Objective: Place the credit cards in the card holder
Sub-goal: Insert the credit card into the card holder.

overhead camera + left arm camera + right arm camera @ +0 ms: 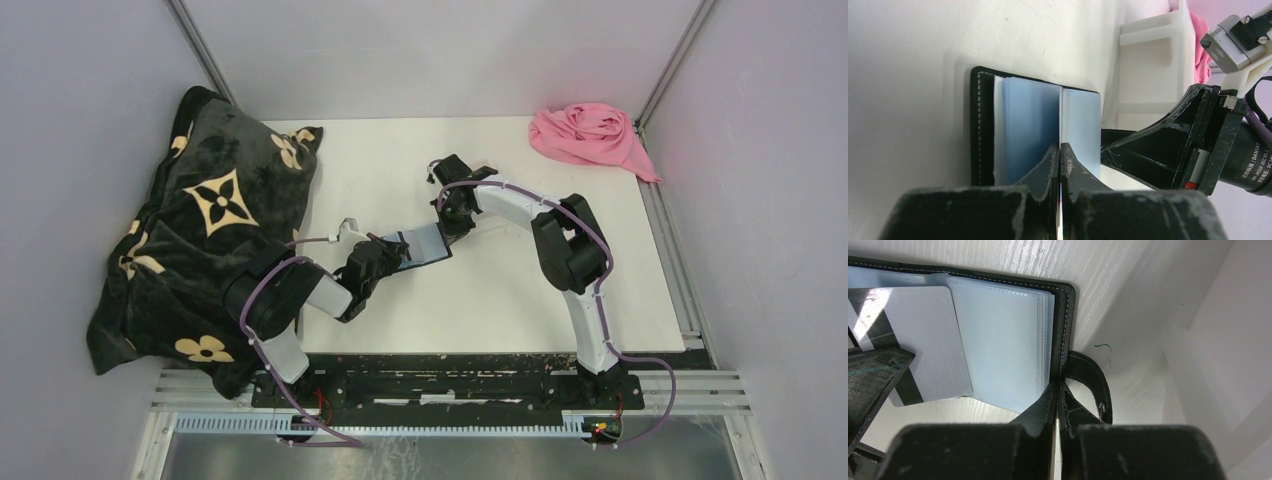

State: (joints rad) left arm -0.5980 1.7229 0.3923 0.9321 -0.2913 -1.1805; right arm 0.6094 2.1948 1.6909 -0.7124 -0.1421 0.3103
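Credit card (923,340): light, thin, stiff and slick, so pinch it by a short edge and feed it flat. It lies over the half of the open card holder (1067,325) farther from the right gripper (1058,386), mid-table (500,290), and doesn't look seated in the clear sleeves (1003,340) yet. Left gripper (1060,150) is pinched almost fingertip to fingertip on the card's edge, and the right gripper is likewise nearly closed, clamping the holder's stitched outer edge; the cover is soft and may fold or slide

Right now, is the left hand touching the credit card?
Touching. Left wrist view: the left hand is shut on the credit card, seen edge-on between its fingers. Right wrist view: a finger overlaps the card's dark stripe.
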